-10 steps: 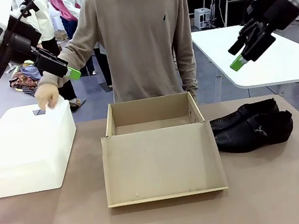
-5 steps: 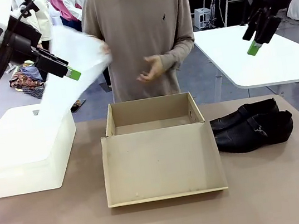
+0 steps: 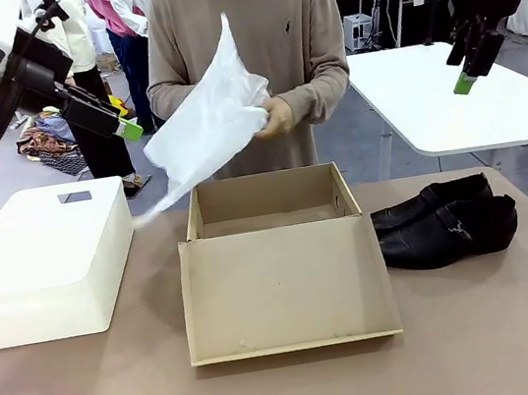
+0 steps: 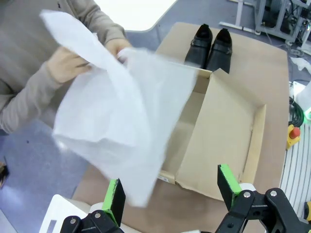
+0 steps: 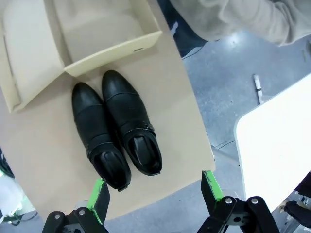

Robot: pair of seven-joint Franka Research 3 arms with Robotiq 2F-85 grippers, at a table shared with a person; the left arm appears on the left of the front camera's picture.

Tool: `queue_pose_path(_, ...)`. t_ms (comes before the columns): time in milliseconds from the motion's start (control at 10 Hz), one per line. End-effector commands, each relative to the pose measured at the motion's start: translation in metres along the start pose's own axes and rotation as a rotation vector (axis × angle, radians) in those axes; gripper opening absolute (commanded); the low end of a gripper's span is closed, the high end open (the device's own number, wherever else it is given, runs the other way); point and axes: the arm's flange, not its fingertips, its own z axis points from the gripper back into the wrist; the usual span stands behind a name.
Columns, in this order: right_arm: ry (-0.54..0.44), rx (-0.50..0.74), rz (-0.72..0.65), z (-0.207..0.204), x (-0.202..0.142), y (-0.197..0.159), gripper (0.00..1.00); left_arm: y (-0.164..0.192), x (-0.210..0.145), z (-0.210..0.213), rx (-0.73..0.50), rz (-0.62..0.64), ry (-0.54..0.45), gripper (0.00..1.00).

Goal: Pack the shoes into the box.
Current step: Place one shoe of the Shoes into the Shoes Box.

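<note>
Shoes beside box; person holds tissue paper.

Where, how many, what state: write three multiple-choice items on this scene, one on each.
1. Where do the shoes lie?
A) inside the box
B) on the table, to the robot's right of the box
C) on a chair

2. How many shoes are there?
A) one
B) two
C) three

3. How is the box's lid?
A) shut
B) open, lying flat
C) torn off

Key:
1 B: they rest on the tabletop beside the box's side wall.
2 B: the right wrist view shows a pair side by side.
3 B: the flap lies flat toward the robot, joined to the box.
</note>
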Motion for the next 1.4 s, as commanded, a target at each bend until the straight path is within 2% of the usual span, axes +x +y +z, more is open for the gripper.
queue_pose_path(0,0.003,0.015,0.014,0.003,-0.001,0.004,1.0,0.001,-0.005,-0.002,-0.013,-0.016,-0.015,1.0)
queue_pose_path(600,0.003,0.013,0.003,0.0,0.0,0.002,1.0,0.001,-0.005,-0.002,-0.013,-0.016,-0.015,1.0)
queue_pose_path(700,0.015,0.013,0.071,-0.008,-0.003,-0.009,1.0,0.001,-0.005,-0.002,-0.013,-0.016,-0.015,1.0)
queue_pose_path(900,0.025,-0.003,0.074,-0.022,-0.013,-0.027,1.0,0.001,-0.005,-0.002,-0.013,-0.016,-0.015,1.0)
queue_pose_path(1000,0.016,-0.022,0.12,-0.033,-0.018,-0.034,1.0,0.001,-0.005,-0.002,-0.013,-0.016,-0.015,1.0)
queue_pose_path(1300,0.016,-0.027,0.091,-0.074,-0.034,-0.051,1.0,0.001,-0.005,-0.002,-0.013,-0.016,-0.015,1.0)
